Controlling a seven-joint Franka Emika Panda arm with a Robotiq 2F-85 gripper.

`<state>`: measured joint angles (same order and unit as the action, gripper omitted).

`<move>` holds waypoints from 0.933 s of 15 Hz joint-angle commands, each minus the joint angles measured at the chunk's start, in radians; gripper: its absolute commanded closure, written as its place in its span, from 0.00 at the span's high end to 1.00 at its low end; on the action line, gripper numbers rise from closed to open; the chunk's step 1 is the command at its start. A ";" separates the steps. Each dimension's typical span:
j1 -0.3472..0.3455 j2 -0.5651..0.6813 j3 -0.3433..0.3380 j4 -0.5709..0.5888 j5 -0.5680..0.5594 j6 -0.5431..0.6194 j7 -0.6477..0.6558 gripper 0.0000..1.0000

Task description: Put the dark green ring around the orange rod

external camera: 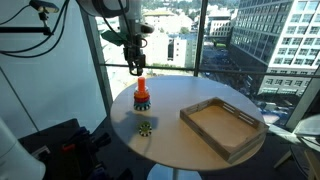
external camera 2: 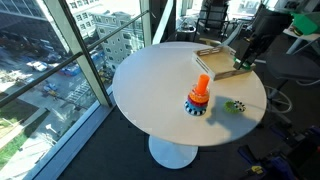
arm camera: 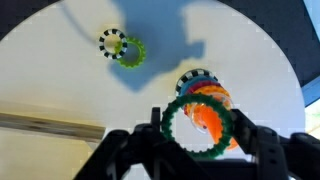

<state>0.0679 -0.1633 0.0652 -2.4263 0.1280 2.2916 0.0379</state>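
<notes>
In the wrist view my gripper [arm camera: 200, 130] is shut on the dark green ring [arm camera: 168, 125] and holds it flat between the fingers. The orange rod [arm camera: 205, 116] shows through the ring's hole, with several coloured rings stacked round its base. The ring hangs higher than the rod top, well off to its side. In both exterior views the rod [external camera: 141, 92] [external camera 2: 201, 88] stands on the round white table. The gripper [external camera: 137, 67] [external camera 2: 244, 60] hovers over the table.
A checkered ring and a light green ring lie together on the table [external camera: 145, 127] [external camera 2: 235, 106] [arm camera: 121, 46]. A wooden tray [external camera: 222, 127] [external camera 2: 222, 55] sits on the table beside the rod. The table's round edge and large windows are close by.
</notes>
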 commanded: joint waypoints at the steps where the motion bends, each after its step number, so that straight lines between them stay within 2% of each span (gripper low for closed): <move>1: 0.006 0.016 0.006 0.031 -0.007 -0.011 0.009 0.44; 8: 0.026 0.071 0.037 0.077 -0.031 -0.004 0.032 0.44; 14: 0.038 0.128 0.070 0.126 -0.166 0.014 0.129 0.44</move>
<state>0.0990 -0.0761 0.1221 -2.3505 0.0276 2.3070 0.1048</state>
